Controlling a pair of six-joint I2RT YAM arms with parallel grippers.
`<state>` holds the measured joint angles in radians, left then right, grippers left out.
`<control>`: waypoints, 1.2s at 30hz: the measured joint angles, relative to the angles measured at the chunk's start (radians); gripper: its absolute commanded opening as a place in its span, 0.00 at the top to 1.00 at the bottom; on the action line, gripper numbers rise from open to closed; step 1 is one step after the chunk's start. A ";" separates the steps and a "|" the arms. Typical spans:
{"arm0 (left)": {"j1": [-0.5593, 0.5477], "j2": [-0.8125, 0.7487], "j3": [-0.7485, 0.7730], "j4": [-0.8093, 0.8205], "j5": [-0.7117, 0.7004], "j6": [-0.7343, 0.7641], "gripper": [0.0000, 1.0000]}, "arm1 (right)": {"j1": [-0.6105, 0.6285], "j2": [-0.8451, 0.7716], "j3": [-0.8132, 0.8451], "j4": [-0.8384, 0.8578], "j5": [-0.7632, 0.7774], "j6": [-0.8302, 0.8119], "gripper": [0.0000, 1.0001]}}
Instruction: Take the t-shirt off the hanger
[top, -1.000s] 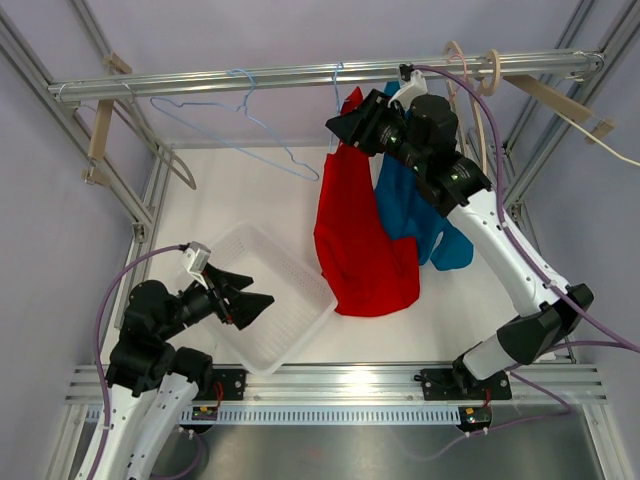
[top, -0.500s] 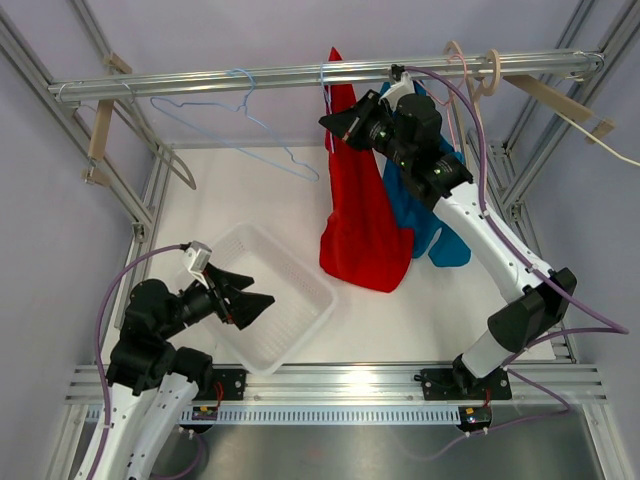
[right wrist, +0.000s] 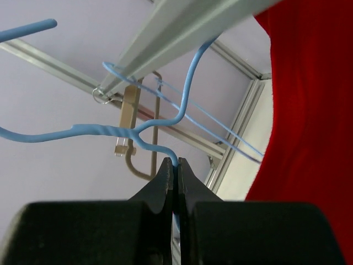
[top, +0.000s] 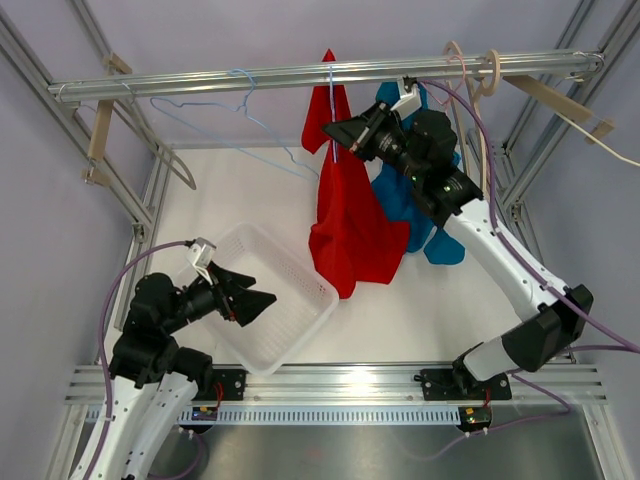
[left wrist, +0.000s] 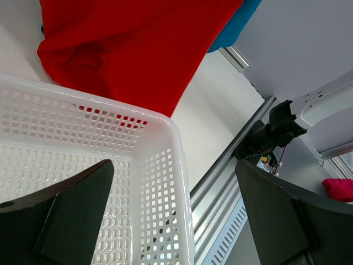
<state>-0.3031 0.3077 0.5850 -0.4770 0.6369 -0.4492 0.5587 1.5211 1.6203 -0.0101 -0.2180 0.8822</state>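
Over white desk point(top: 430, 310), pinches blue hanger point(right wrist: 110, 130) in closed right tool point(right wrist: 175, 168); holds left tool point(left wrist: 174, 164) spread above basket point(top: 270, 265); leaves red t-shirt point(top: 350, 225) hung, removal undone.

You see t-shirt point(top: 350, 225): red cloth, matt, softly creased. Hanger point(right wrist: 99, 128): thin blue coated wire, smooth. Basket point(left wrist: 157, 182): white perforated plastic, slightly glossy. Rail point(top: 250, 75): brushed metal.

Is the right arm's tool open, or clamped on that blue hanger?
Clamped: the wrist view shows the right tool pressed shut with the blue hanger wire between its fingers.
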 measured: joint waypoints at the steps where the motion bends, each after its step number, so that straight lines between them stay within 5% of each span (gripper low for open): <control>1: 0.000 0.003 0.000 0.001 0.002 0.000 0.01 | 0.000 -0.030 -0.042 0.014 -0.008 0.004 1.00; 11: -0.011 0.023 0.077 0.008 0.077 -0.123 0.01 | 0.027 -0.365 -0.471 0.072 0.024 0.011 1.00; 19: -0.182 0.116 0.240 0.063 0.007 -0.172 0.01 | 0.061 -0.485 -0.520 0.026 0.110 -0.008 1.00; 23: -0.474 0.235 0.259 0.077 -0.212 -0.166 0.02 | 0.061 -0.500 -0.485 -0.026 0.171 -0.029 1.00; 30: -1.102 0.588 0.378 0.105 -0.858 -0.040 0.02 | 0.061 -0.484 -0.373 -0.164 0.275 -0.038 1.00; 36: -1.195 0.816 0.476 0.201 -1.163 0.084 0.11 | 0.061 -0.494 -0.355 -0.197 0.279 -0.025 1.00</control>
<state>-1.4979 1.1240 1.0611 -0.2764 -0.5259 -0.3649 0.6201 1.0271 1.2652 -0.2073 0.0612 0.8574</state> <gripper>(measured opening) 0.925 0.033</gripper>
